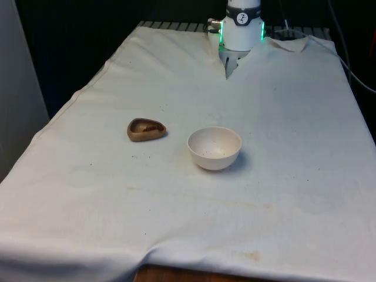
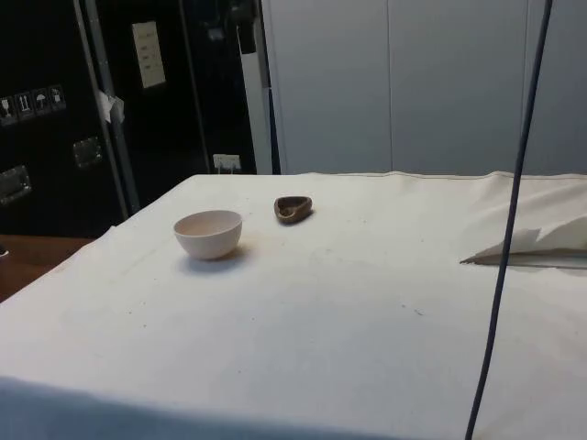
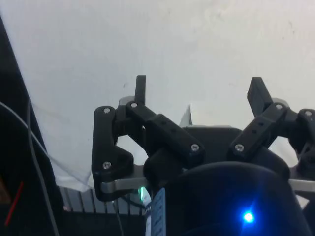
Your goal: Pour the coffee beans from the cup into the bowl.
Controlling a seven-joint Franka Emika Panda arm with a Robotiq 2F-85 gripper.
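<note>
A small brown cup (image 1: pixel 146 129) with dark coffee beans inside sits on the white cloth, left of centre in the front view. Just to its right in that view stands a white bowl (image 1: pixel 214 147), upright, with nothing visible inside. In the side view the bowl (image 2: pixel 208 234) is nearer and the brown cup (image 2: pixel 293 208) lies behind it. My gripper (image 3: pixel 199 93) is open, high above bare cloth near the robot's base, its two black fingers (image 3: pixel 141 89) spread wide with nothing between them.
The robot's white base (image 1: pixel 242 29) stands at the far end of the table. A dark cable (image 2: pixel 514 220) hangs down at the side view's right. The cloth is folded up near the base (image 2: pixel 537 240).
</note>
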